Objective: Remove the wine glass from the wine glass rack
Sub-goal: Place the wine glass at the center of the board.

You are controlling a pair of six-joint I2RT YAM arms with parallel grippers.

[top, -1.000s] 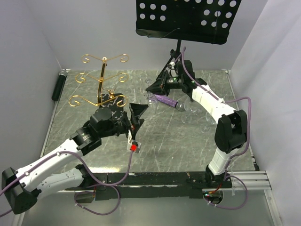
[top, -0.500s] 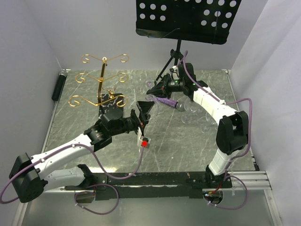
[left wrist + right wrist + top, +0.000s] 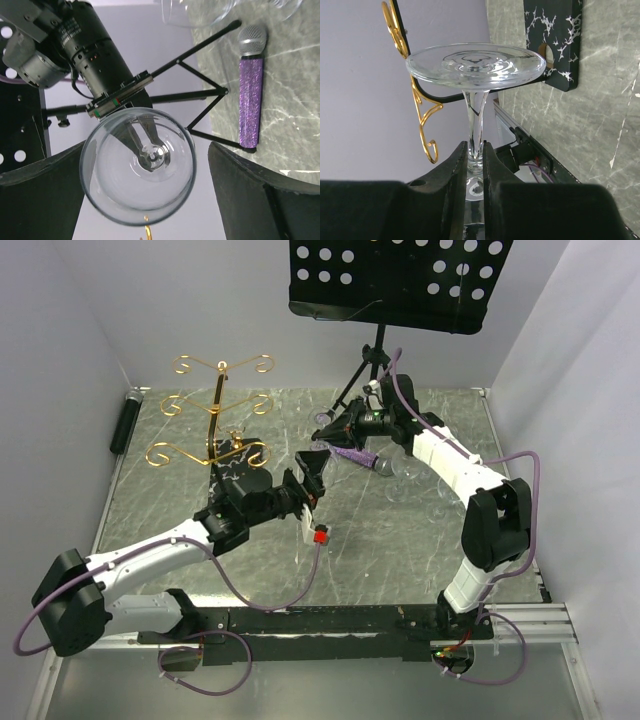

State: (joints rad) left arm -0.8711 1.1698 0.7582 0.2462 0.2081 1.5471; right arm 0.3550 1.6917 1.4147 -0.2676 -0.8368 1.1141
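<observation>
The gold wine glass rack (image 3: 215,410) stands left on the table (image 3: 380,550), its arms bare. The left hand (image 3: 310,468), spread wide, faces the bowl of the wine glass (image 3: 138,167), probably to receive it. The right hand (image 3: 475,156) pinches the stem, holding the glass aloft between both hands.

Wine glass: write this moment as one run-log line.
wine glass: off wine glass rack | right tool: shut on stem | left tool: open, facing bowl
</observation>
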